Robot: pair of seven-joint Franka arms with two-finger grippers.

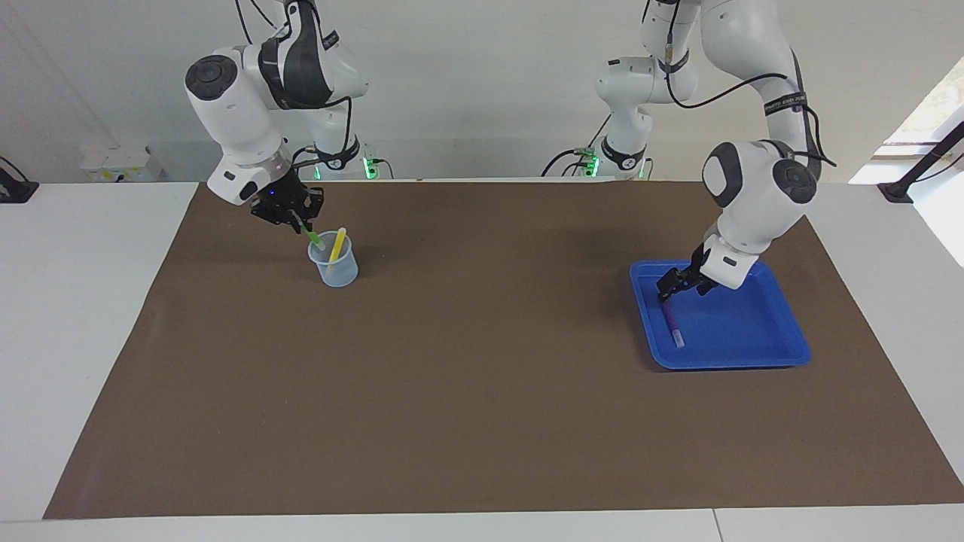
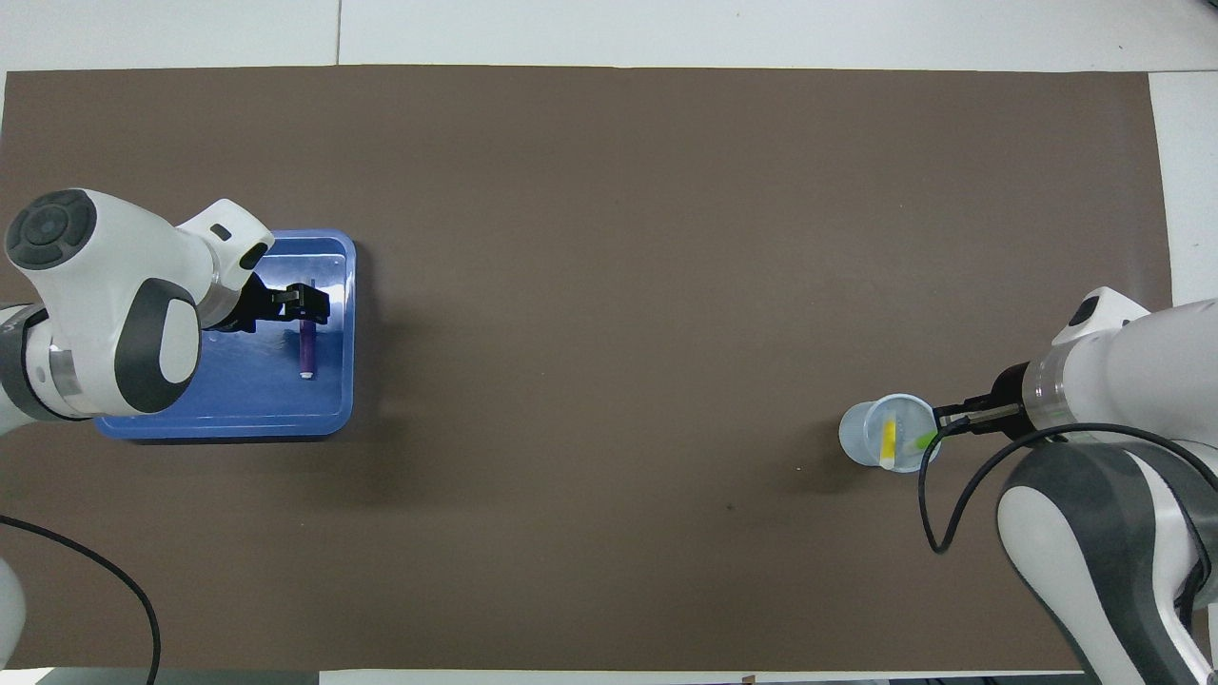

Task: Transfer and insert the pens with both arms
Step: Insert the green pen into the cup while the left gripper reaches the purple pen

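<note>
Green pen (image 1: pixel 314 240): gripped at its upper end by the clenched right tool (image 1: pixel 292 218) and slanted so its tip enters the clear cup (image 1: pixel 334 265), where the yellow pen (image 1: pixel 336 245) leans. Purple pen (image 1: pixel 670 320): flat in the blue tray (image 1: pixel 783 331) on the tabletop, with the left tool (image 1: pixel 667 287), fingers spread, lowered at its upper end for pickup. The facing view shows the tools' height; the overhead view shows the green tip inside the rim.

two white jointed arms, left arm (image 1: pixel 757 203) and right arm (image 1: pixel 241 113), rounded glossy shells, dark grey round joint caps, black bands, silver wrist rings, loose black cables, black grippers, green lights glowing at both bases
</note>
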